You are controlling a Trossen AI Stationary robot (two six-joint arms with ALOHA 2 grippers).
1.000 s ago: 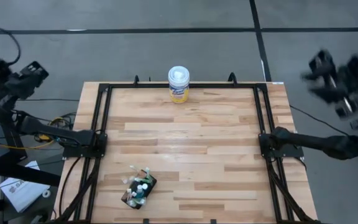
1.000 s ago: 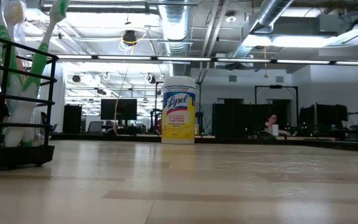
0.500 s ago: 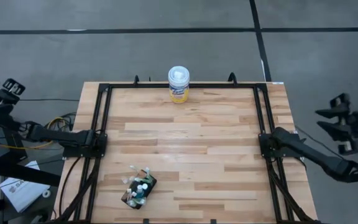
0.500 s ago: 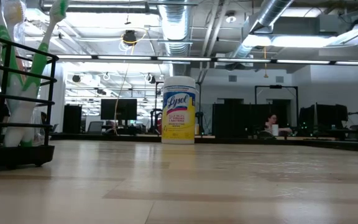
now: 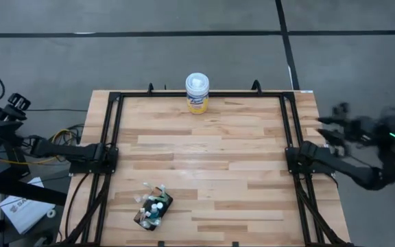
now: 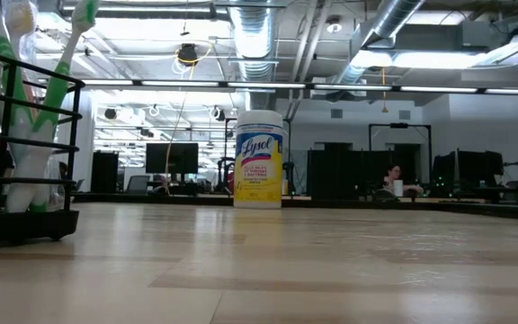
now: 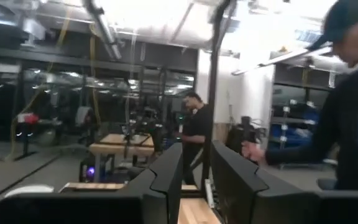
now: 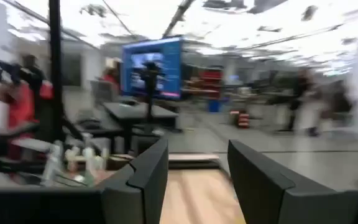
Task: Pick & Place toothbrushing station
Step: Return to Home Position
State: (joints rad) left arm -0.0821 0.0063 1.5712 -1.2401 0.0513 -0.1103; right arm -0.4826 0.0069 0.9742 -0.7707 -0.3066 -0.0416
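Note:
The toothbrushing station [image 5: 153, 208], a small black holder with toothbrushes and small bottles sticking up from its top, stands on its base on the wooden table [image 5: 238, 178] near the front left. In the low view the toothbrushing station [image 6: 21, 135] fills the left edge, and the right wrist view shows it [image 8: 73, 163] far off. My left gripper [image 7: 194, 171] is mostly shut beyond the table's left edge [image 5: 11, 110], holding nothing. My right gripper [image 8: 197, 158] is open and empty beyond the right edge [image 5: 331, 128], pointing toward the table.
A white-lidded, yellow-labelled wipes canister [image 5: 197, 92] stands upright at the middle of the table's far edge, also in the low view [image 6: 259, 159]. A black frame [image 5: 112, 137] runs around the tabletop. People stand in the room behind, among them one close by [image 7: 347, 112].
Both arms have come down beside the table. My left gripper has sunk and drawn away to the left, off the table's left edge. My right gripper has dropped from high at the far right and swung in toward the table's right edge. The station and canister have not moved.

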